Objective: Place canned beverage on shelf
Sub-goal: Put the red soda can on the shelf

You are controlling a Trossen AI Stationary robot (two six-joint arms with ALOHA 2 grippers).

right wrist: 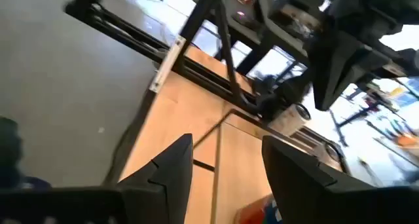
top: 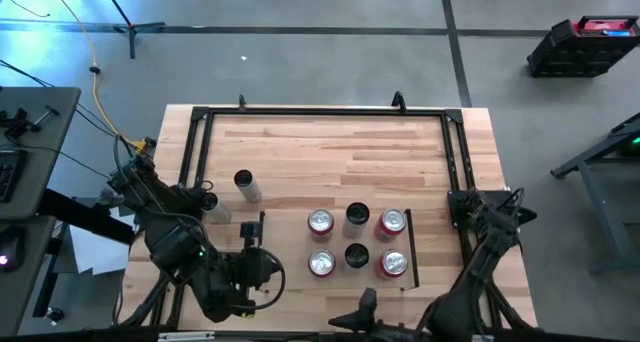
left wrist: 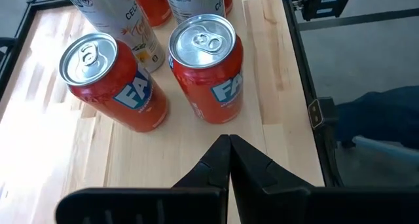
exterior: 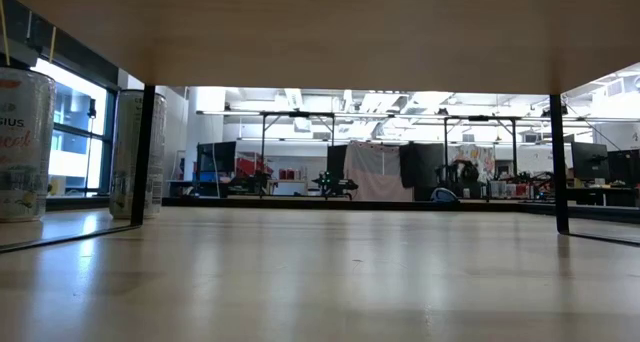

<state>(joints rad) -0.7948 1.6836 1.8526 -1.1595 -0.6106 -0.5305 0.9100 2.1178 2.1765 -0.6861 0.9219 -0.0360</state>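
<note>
Pale-wood flat shelf with thin dark rails (top: 339, 240) already carries six upright cans; two silvery canned beverages stand upright on the plank-striped tabletop (top: 330, 147), apart from the shelf.

You look to be between picks. Your right gripper (right wrist: 226, 145) hangs open and empty near the table's front edge. Your left gripper (left wrist: 229, 140) is closed on nothing, just short of two red cans (left wrist: 208, 67). Next, reach for a standing silvery can, grasp across its body, and stand it on bare shelf. The high, low and right wrist views show those cans; the low view shows neither gripper.
</note>
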